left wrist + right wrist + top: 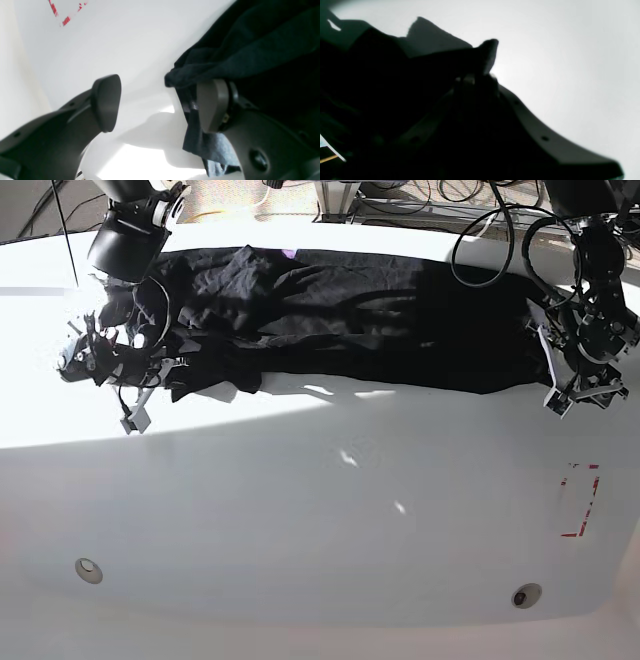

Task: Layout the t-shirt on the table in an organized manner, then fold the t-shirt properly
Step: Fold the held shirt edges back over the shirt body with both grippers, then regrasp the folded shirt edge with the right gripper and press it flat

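left wrist: end effector (160, 105) agape beside t-shirt (262, 45)

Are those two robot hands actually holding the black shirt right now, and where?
The left hand is open, holding nothing. The right hand seems shut on a bunched edge of the t-shirt.

In the left wrist view the left tool (160, 103) stands with its jaws spread wide over the white tabletop (130, 45), one pad touching a bunched edge of the black t-shirt (250, 50), the red dashed mark (65, 12) beyond.
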Controlling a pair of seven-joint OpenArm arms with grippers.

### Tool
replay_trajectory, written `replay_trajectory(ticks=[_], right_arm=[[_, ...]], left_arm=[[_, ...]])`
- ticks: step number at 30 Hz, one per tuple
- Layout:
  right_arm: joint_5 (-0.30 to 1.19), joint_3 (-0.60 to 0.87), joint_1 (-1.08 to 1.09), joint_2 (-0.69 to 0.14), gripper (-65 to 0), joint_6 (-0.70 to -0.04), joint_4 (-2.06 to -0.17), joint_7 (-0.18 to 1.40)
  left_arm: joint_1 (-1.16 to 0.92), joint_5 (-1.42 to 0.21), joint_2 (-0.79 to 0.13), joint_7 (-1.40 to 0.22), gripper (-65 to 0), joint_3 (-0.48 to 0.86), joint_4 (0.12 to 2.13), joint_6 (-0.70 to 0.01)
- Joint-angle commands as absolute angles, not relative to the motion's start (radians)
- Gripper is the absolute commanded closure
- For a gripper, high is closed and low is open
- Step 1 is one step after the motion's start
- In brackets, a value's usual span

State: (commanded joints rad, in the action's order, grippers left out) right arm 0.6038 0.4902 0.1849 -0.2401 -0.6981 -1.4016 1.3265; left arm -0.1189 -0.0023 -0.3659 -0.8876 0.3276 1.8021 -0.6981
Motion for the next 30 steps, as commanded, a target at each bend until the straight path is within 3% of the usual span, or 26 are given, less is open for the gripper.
replay_trajectory(ticks=[7,17,30], right_arm=[[0.825,0.484,0.128,-0.236,-8.4,-0.698,-1.52,1.396],[1.136,0.246,-0.008,-0.326,-8.6,-0.698,-1.667,1.396],[1.173,0.133,-0.091,-0.44,-8.7,-0.698,-1.816,1.396]], left_arm=[[-0.119,-0.002,-0.366,-0.888,-43.3,0.328,1.802,-0.698],[-0.119,-0.002,-0.366,-0.888,-43.3,0.328,1.797,-0.698],[-0.124,-0.002,-0.366,-0.888,-43.3,0.328,1.797,-0.698]])
